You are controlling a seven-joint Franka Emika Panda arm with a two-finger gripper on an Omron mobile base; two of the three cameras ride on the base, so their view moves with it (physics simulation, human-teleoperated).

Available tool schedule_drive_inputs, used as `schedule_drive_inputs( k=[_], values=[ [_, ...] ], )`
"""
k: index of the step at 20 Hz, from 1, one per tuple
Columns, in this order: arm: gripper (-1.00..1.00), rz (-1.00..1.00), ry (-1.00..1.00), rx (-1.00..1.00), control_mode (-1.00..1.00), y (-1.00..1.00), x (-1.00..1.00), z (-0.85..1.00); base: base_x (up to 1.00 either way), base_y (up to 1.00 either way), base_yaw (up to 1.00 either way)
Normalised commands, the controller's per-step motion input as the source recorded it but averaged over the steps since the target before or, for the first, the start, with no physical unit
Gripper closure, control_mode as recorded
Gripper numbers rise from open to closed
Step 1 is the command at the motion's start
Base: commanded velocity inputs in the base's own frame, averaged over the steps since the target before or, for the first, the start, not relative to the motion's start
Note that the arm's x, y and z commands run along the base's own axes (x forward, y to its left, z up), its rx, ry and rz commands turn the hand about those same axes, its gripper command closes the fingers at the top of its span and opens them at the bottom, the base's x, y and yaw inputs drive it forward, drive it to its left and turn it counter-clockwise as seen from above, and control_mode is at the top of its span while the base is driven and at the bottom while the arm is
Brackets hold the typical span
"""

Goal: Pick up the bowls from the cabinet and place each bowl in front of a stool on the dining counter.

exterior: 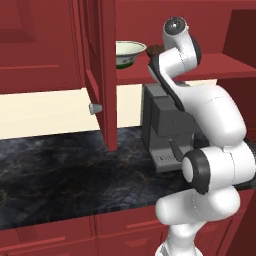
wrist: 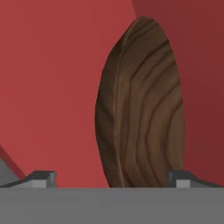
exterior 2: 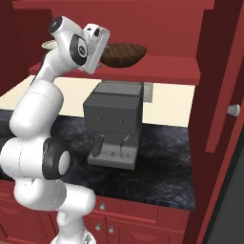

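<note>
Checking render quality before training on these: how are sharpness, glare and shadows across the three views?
Left base view: sharp, and the glossy black marbled wall counter top shows veining but no harsh glare. Right base view: the grey coffee machine has soft shading and no hard shadow. Hand view: the wide dark brown wood-grain bowl looks slightly soft up close, its grain still readable.

The red cabinet shelf (exterior 2: pixel 157 66) carries the wooden bowl (exterior 2: pixel 123 54) and the cream bowl (exterior: pixel 129 53); the black counter (exterior: pixel 60 175) below bears a grey coffee machine (exterior 2: pixel 114 124).
</note>
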Motion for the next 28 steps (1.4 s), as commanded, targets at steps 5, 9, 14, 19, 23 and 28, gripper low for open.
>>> schedule_drive_inputs(
  k=[5, 9, 14, 19, 23, 28],
  values=[
    [-1.00, 0.00, 0.05, 0.00, -1.00, 0.00, 0.22, -0.09, 0.00, 0.00, 0.00],
    [-1.00, 0.00, 0.06, 0.00, -1.00, 0.00, 0.29, -0.13, 0.00, 0.00, 0.00],
    [-1.00, 0.00, 0.04, 0.00, -1.00, 0.00, 0.22, -0.05, 0.00, 0.00, 0.00],
    [1.00, 0.00, 0.01, 0.00, -1.00, -0.01, 0.13, -0.09, 0.00, 0.00, 0.00],
    [1.00, 0.00, 0.01, 0.00, -1.00, 0.00, 0.05, -0.05, 0.00, 0.00, 0.00],
    [1.00, 0.00, 0.00, 0.00, -1.00, 0.00, 0.00, 0.00, 0.00, 0.00, 0.00]
  ],
)
